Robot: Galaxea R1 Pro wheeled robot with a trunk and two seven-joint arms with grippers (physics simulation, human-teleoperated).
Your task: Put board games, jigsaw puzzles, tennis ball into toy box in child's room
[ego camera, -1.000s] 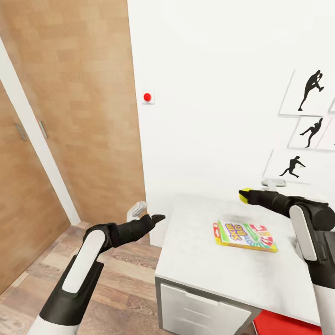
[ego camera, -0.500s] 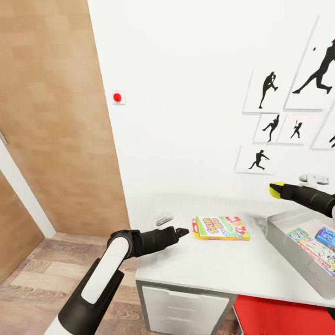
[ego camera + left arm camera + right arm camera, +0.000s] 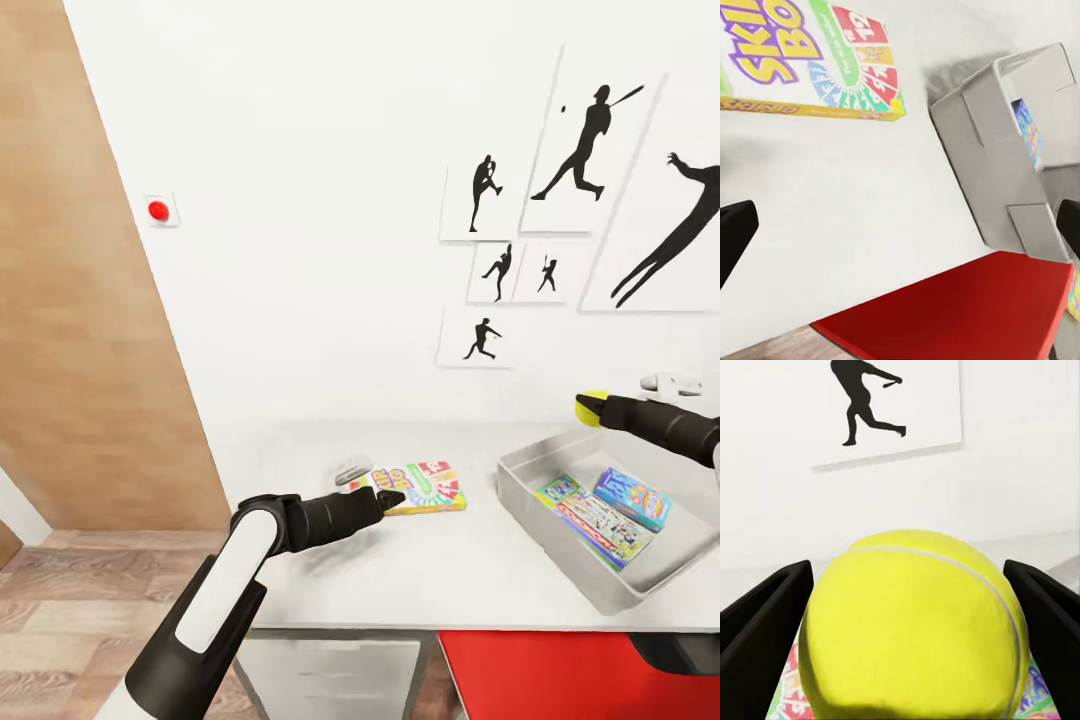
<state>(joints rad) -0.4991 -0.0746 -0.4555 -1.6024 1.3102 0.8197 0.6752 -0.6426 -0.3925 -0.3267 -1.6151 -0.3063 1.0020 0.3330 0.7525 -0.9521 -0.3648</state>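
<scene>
A yellow tennis ball [image 3: 592, 408] is clamped in my right gripper [image 3: 598, 410], which hangs above the far side of the grey toy box [image 3: 520, 470] on the white table [image 3: 450, 570]. In the right wrist view the ball [image 3: 915, 626] sits between both black fingers [image 3: 765, 622], with colourful boxes below it. Inside the toy box lie a flat colourful box [image 3: 590, 515] and a blue box [image 3: 633, 498]. The Skip-Bo board game [image 3: 415, 487] lies flat on the table left of the toy box. My left gripper [image 3: 385, 497] is open just beside the game's near left corner, and the game [image 3: 810, 52] and the toy box [image 3: 997, 127] lie ahead of its spread fingers.
Black silhouette posters [image 3: 585, 150] hang on the white wall behind the table, and a red button [image 3: 158, 210] is further left. A wooden panel [image 3: 70, 350] stands at the left. A red object [image 3: 570, 675] sits under the table beside white drawers [image 3: 330, 680].
The camera has swung right, bringing the toy box and posters further into view. My left gripper has come close to the Skip-Bo game. The right gripper still carries the ball.
</scene>
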